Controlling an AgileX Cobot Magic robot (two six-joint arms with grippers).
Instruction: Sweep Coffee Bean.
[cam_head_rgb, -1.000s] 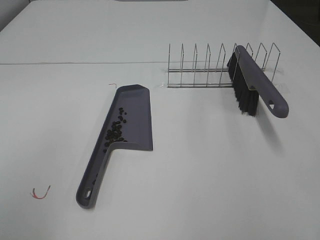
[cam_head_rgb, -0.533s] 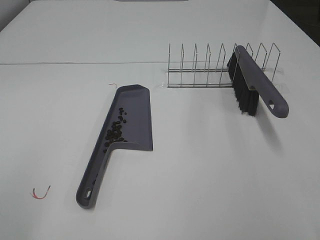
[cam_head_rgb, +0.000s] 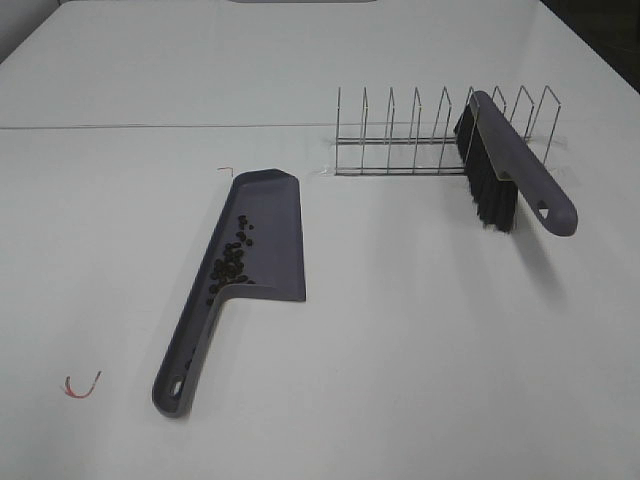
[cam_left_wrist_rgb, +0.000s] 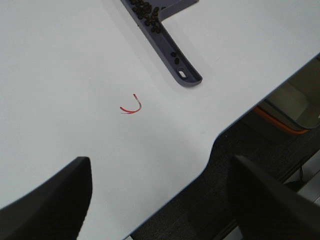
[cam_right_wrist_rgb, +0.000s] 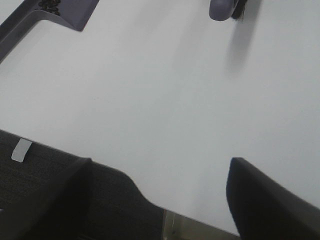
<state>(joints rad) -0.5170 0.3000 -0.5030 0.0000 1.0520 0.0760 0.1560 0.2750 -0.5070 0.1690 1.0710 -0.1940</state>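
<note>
- One broad white table (cam_head_rgb: 420, 350) fills the high view; a thin seam crosses it ahead of the dustpan, and the far corners give way to dark surroundings.
- In the left wrist view the table's curved near edge drops to dark floor, with an orange-trimmed object (cam_left_wrist_rgb: 280, 120) beyond it; in the right wrist view a pale tag of tape (cam_right_wrist_rgb: 21, 150) lies on the dark floor below the edge.
- The coffee beans (cam_head_rgb: 230, 262) lie heaped in the purple dustpan (cam_head_rgb: 262, 235), gathered along its left wall and thickest where the pan meets the handle; a few sit on the handle in the left wrist view (cam_left_wrist_rgb: 148, 15).
- The dustpan's long axis runs from its handle end, nearest the robot on the left, up and slightly rightward to its closed far end; its open lip faces right.
- The brush (cam_head_rgb: 510, 170) leans on the wire rack (cam_head_rgb: 420, 135), bristles down, handle end toward the near right, well apart from the dustpan.
- A red string loop (cam_head_rgb: 82, 386) lies left of the handle.
- Left gripper (cam_left_wrist_rgb: 160, 200) and right gripper (cam_right_wrist_rgb: 157, 195) both hang over the table's near edge, jaws spread wide, grasping nothing.
- No readable writing or brand shows.
</note>
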